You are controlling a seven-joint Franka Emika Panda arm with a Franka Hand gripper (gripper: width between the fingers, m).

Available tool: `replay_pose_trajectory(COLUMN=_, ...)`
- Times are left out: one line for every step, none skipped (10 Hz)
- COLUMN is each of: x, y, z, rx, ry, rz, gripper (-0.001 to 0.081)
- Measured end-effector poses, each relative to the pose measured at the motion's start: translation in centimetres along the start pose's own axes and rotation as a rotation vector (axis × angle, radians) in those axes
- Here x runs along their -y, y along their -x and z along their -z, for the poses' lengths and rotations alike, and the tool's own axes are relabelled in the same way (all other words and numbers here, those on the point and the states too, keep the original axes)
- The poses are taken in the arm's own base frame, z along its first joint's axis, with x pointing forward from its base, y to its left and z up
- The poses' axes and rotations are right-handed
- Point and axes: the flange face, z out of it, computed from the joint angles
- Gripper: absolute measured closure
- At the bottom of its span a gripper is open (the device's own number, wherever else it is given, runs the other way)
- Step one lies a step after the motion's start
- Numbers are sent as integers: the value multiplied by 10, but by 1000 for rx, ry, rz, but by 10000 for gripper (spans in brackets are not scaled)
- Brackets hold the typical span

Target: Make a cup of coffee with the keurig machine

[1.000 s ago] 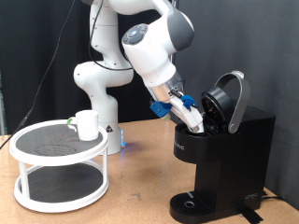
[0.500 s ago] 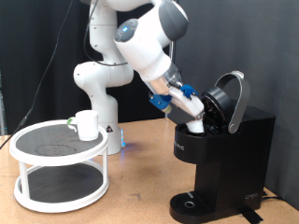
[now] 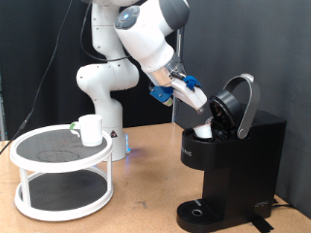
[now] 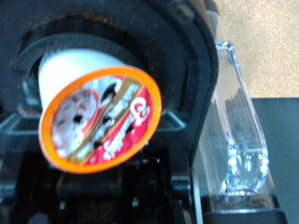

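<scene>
In the wrist view we see a pod (image 4: 98, 117) tilted in the open keurig machine (image 3: 233, 146) — loading looks unfinished, and the lid (image 3: 239, 102) stands raised. The gripper (image 3: 199, 104) hangs just above the pod chamber; we cannot tell whether its fingers are spread. Farther off, the cup (image 3: 89, 129) sits on the round stand (image 3: 60, 173), not yet under the spout.

Dark backdrop, wooden bench, from my remote seat.
I see a black curtain (image 3: 39, 58) filling the wall behind, a black cable (image 3: 64, 39) hanging down it, and a light wooden tabletop (image 3: 136, 199) carrying a white two-tier round stand (image 3: 60, 175) at the exterior view's left.
</scene>
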Motion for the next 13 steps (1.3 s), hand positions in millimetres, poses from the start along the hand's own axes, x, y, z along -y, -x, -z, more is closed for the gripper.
replay_pose_trajectory(x=1, y=-1, z=-6, rx=-7, ry=-7, rz=-10, gripper=72)
replay_pose_trajectory(x=3, y=-1, z=-13, rx=-14, ry=-11, rz=-18, gripper=72)
replay_pose_trajectory(x=3, y=-2, z=-19, rx=-21, ry=-12, rz=-22, gripper=72)
replay_pose_trajectory(x=5, y=-2, z=-24, rx=-25, ry=-14, rz=-24, gripper=72)
replay_pose_trajectory(x=7, y=-3, z=-29, rx=-30, ry=-18, rz=-27, gripper=72)
replay_pose_trajectory(x=9, y=-3, z=-35, rx=-36, ry=-22, rz=-30, gripper=72)
replay_pose_trajectory(x=10, y=-3, z=-39, rx=-38, ry=-27, rz=-32, gripper=72)
replay_pose_trajectory(x=12, y=-4, z=-42, rx=-41, ry=-32, rz=-33, gripper=72)
replay_pose_trajectory(x=14, y=-4, z=-46, rx=-45, ry=-33, rz=-37, gripper=72)
replay_pose_trajectory(x=16, y=-5, z=-48, rx=-47, ry=-33, rz=-40, gripper=72)
replay_pose_trajectory(x=16, y=-4, z=-46, rx=-25, ry=-33, rz=-35, gripper=72)
replay_pose_trajectory(x=15, y=-2, z=-40, rx=22, ry=-28, rz=-15, gripper=72)
replay_pose_trajectory(x=14, y=-3, z=-28, rx=82, ry=-25, rz=16, gripper=72)
